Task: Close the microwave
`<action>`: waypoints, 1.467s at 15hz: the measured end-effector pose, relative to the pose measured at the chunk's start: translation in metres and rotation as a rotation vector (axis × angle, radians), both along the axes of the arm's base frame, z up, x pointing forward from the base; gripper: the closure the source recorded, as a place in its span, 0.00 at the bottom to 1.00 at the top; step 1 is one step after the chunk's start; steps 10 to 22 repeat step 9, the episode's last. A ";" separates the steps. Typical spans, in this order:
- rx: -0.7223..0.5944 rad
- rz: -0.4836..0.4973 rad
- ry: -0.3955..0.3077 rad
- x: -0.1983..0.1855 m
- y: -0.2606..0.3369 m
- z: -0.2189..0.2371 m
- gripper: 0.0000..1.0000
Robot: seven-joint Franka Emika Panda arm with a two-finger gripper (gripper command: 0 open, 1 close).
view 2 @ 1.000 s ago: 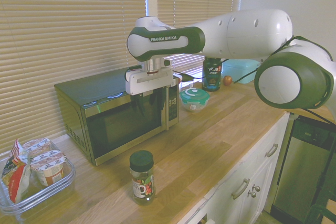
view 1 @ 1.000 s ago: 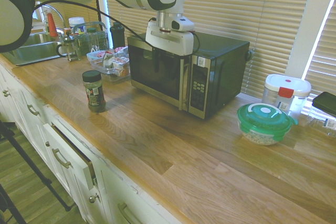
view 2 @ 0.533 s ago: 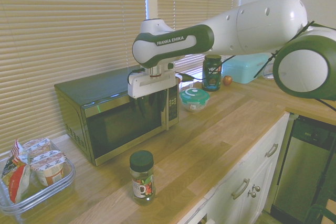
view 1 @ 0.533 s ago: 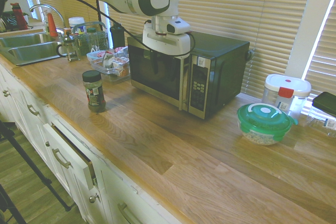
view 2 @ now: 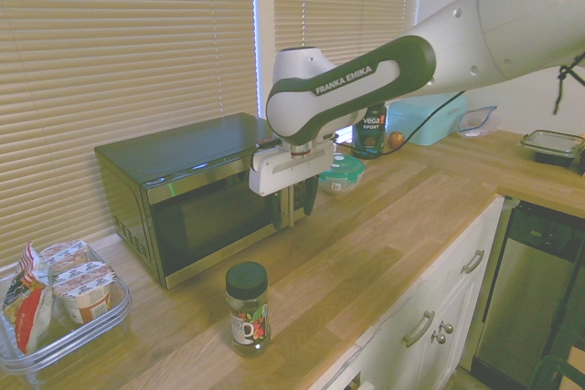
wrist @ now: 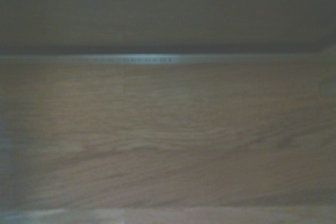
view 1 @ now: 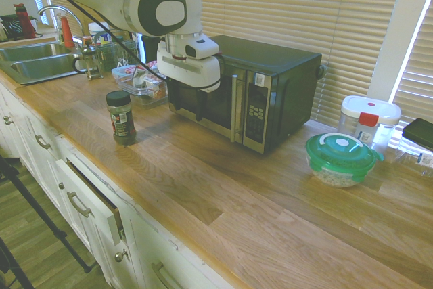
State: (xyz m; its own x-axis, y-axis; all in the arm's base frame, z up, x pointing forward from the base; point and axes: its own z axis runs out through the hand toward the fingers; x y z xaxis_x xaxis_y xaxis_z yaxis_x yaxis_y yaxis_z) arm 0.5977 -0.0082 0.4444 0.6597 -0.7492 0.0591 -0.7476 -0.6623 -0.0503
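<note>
Gripper point(view 2: 294, 209): one, two fingers spread, before the door side of one microwave point(view 1: 267, 65), whose door looks shut. From the first exterior view, one jar point(view 1: 121, 118) stands left, nearer; right are one green-lidded bowl point(view 1: 340, 160) and one red-tabbed tub point(view 1: 369, 121).

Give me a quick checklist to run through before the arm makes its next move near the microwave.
1. Microwave door closed flush: ok, no gap shows along its front.
2. Claw open: ok, fingers apart.
3. Claw free of the door handle: cannot tell, they overlap in the second exterior view.
4. Dark-lidded jar upright: ok.
5. Drawer under the counter pushed in: not ok, it sticks out.
</note>
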 end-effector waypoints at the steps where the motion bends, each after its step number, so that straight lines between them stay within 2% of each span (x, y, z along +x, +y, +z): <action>1: -0.002 0.005 -0.003 -0.014 0.000 -0.002 0.00; 9: -0.014 0.037 -0.015 -0.124 0.001 -0.052 0.00; 22: -0.014 0.037 -0.015 -0.124 0.001 -0.052 0.00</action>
